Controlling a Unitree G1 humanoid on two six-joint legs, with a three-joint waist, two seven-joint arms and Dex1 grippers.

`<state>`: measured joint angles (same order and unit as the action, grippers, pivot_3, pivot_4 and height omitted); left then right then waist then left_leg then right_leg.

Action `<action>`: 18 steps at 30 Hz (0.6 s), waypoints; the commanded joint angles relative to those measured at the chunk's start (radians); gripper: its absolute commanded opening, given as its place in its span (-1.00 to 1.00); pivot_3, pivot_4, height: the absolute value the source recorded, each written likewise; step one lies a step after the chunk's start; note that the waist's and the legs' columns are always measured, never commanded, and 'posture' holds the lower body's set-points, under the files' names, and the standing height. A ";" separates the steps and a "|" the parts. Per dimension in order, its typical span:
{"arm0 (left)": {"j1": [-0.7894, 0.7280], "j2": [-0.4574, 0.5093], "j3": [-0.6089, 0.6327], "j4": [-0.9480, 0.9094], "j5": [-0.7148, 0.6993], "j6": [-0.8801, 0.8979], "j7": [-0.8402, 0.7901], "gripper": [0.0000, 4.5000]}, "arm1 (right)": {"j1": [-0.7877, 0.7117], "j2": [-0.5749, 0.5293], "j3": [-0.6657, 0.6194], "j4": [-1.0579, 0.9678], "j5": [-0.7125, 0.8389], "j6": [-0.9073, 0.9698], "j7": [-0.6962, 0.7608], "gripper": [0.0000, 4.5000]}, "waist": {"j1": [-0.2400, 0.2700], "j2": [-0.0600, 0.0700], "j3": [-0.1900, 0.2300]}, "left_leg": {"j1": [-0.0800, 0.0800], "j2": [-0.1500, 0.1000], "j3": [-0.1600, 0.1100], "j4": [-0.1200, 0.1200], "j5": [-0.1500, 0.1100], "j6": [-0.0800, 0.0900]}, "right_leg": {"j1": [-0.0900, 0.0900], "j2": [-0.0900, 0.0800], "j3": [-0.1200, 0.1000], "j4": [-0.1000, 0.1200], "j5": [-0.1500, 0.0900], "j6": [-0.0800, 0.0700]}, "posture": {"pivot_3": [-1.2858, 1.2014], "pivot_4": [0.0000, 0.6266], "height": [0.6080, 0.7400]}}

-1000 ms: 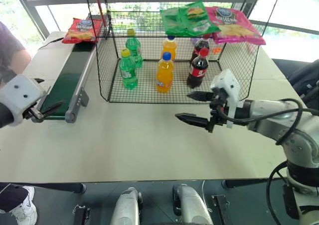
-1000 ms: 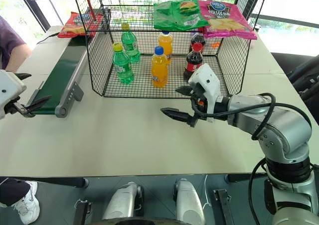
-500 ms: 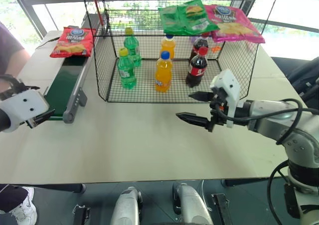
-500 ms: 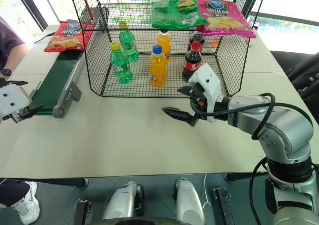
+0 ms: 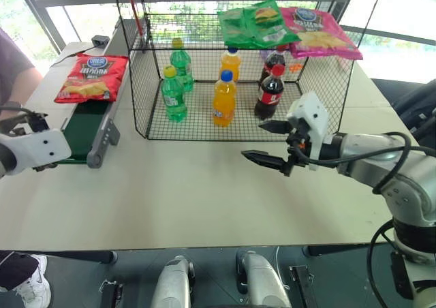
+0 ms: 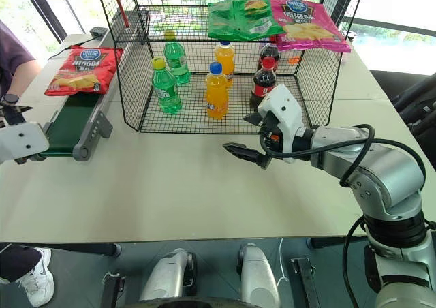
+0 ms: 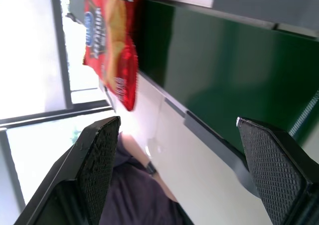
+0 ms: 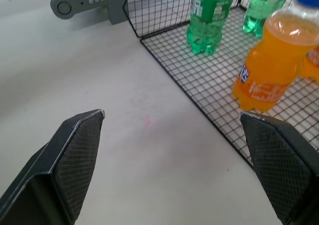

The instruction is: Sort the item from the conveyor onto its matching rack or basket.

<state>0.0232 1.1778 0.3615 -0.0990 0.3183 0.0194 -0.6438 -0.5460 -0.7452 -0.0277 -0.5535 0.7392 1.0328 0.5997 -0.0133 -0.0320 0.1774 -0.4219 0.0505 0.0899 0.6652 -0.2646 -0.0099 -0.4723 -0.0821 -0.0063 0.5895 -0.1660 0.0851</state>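
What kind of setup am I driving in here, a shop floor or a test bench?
Likely a test bench staged as a sorting station: a short conveyor on a plain table, a wire cage of drinks and crisps, windows behind.

crisp bag (image 5: pixel 90 78) on conveyor (image 5: pixel 87 120), cage (image 5: pixel 238 63) to its right

Bright windows (image 5: pixel 54 18) stand behind a pale table (image 5: pixel 191 192).

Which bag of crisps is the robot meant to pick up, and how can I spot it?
Find the big black wire cage in the middle of the table; a long dark-green belt runs along its left side. The red crisp bag lies flat on that belt, with a round blue logo and yellow crisps pictured. The green bag and pink bag lie on the cage's top shelf instead.
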 commanded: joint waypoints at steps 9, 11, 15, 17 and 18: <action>-0.097 -0.011 -0.114 0.075 0.079 -0.020 0.067 0.74 | -0.005 -0.004 -0.018 -0.005 -0.023 -0.036 0.002 1.00 | -0.002 0.000 0.000 | 0.002 0.001 0.001 0.000 0.000 0.000 | -0.001 0.000 0.000 0.006 0.000 0.000 | 0.03 -0.52 1.00; -0.105 -0.016 -0.131 0.080 0.079 -0.011 0.064 0.74 | 0.000 -0.007 -0.021 -0.005 -0.026 -0.040 0.004 1.00 | -0.002 0.000 0.000 | 0.002 0.001 0.001 0.001 0.000 0.000 | -0.001 0.000 0.000 0.006 0.000 0.000 | 0.03 -0.52 1.00; -0.111 -0.028 -0.164 0.088 0.081 0.004 0.056 0.74 | 0.006 -0.010 -0.025 -0.004 -0.035 -0.050 0.005 1.00 | -0.001 0.000 0.000 | 0.002 0.001 0.001 0.001 0.000 0.000 | -0.001 0.001 0.000 0.006 0.000 0.000 | 0.03 -0.52 1.00; -0.120 -0.040 -0.186 0.093 0.090 0.005 0.063 0.74 | 0.009 -0.012 -0.026 -0.005 -0.040 -0.056 0.006 1.00 | 0.000 0.000 0.000 | 0.003 0.001 0.001 0.001 0.000 0.000 | 0.000 0.000 0.000 0.006 0.000 0.000 | 0.03 -0.52 1.00; -0.127 -0.047 -0.197 0.096 0.095 0.005 0.068 0.74 | 0.010 -0.013 -0.026 -0.005 -0.042 -0.058 0.006 1.00 | 0.002 0.000 -0.001 | 0.003 0.001 0.001 0.001 0.000 0.000 | 0.000 0.000 0.000 0.006 0.000 0.000 | 0.03 -0.52 1.00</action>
<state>-0.0954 1.1433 0.1893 -0.0123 0.3960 0.0177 -0.5833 -0.5334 -0.7474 -0.0218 -0.5449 0.7068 0.9956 0.6028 -0.0112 -0.0316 0.1768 -0.4178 0.0511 0.0904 0.6663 -0.2643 -0.0097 -0.4712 -0.0816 -0.0063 0.5960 -0.1661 0.0853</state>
